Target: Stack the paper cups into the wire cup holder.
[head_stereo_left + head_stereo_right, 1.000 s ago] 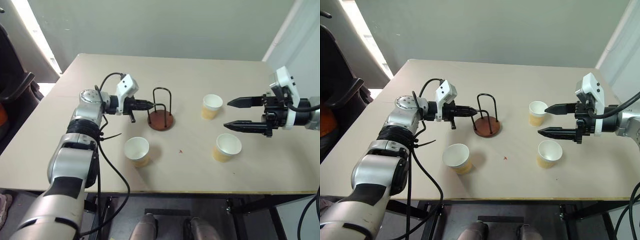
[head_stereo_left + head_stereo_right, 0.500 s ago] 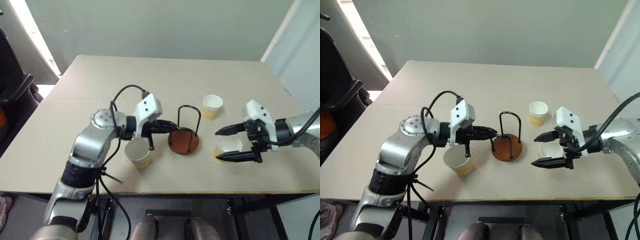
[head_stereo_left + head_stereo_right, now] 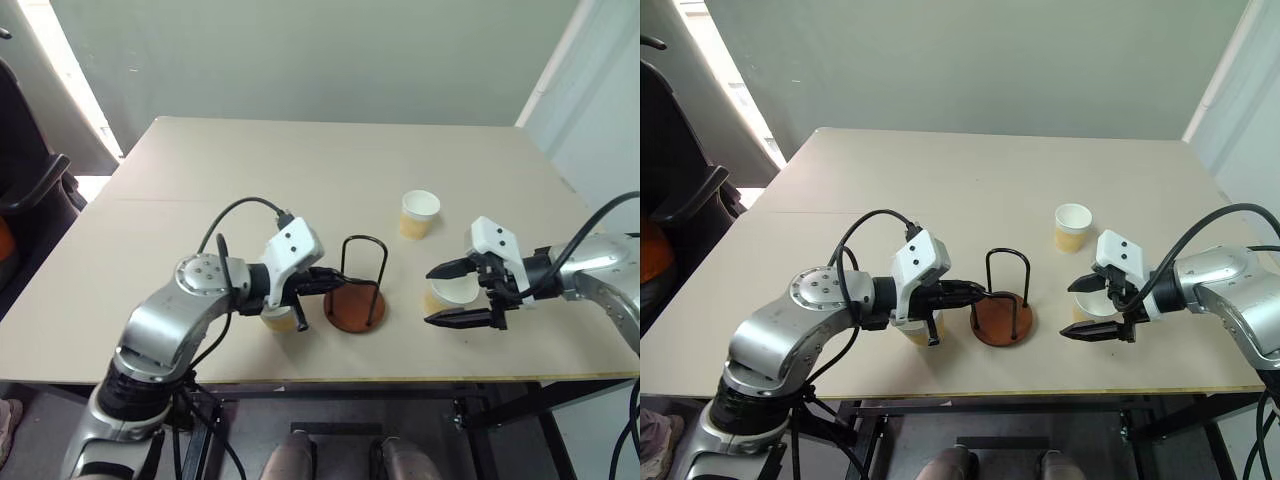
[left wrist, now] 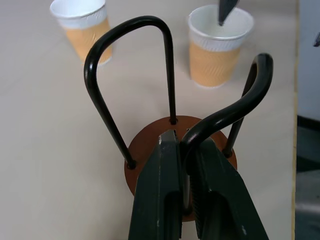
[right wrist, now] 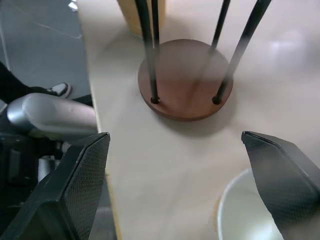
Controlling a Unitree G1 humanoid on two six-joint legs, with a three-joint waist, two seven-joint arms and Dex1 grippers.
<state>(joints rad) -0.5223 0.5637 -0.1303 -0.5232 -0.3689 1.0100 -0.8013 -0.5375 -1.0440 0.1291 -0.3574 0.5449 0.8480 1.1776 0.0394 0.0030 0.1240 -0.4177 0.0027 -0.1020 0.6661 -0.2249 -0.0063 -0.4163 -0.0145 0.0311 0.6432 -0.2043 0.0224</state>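
Table [image 3: 200, 220] takes up the middle of the head views; wall along the top.

Holder [image 3: 355, 300]: centre of frame, slightly low, upright on its round red-brown base, two dark wire loops rising from it. In the left wrist view one loop [image 4: 127, 75] stands free behind; the nearer loop runs down between the fingertips.

Left gripper [image 3: 325, 283]: lower centre-left, pointing toward frame right. Fingers [image 4: 165, 190] pressed together on the near wire loop of the holder, at the top of the loop, well above the base.

Cups:
- Cup 1 [image 3: 279, 319]: lower centre-left, mostly hidden under the left gripper's white housing, just left of the holder base.
- Cup 2 [image 3: 419, 214]: right of centre, upper half, upright, standing alone, apart from both grippers.
- Cup 3 [image 3: 452, 293]: right of centre, lower, upright, open mouth up.

Right gripper [image 3: 448, 294]: right side, pointing toward frame left. Fingers wide apart, above cup 3, not touching it. Right wrist view: both fingers [image 5: 75, 185] splayed, holder base [image 5: 185, 80] ahead between them, cup 3 rim at the lower right corner.
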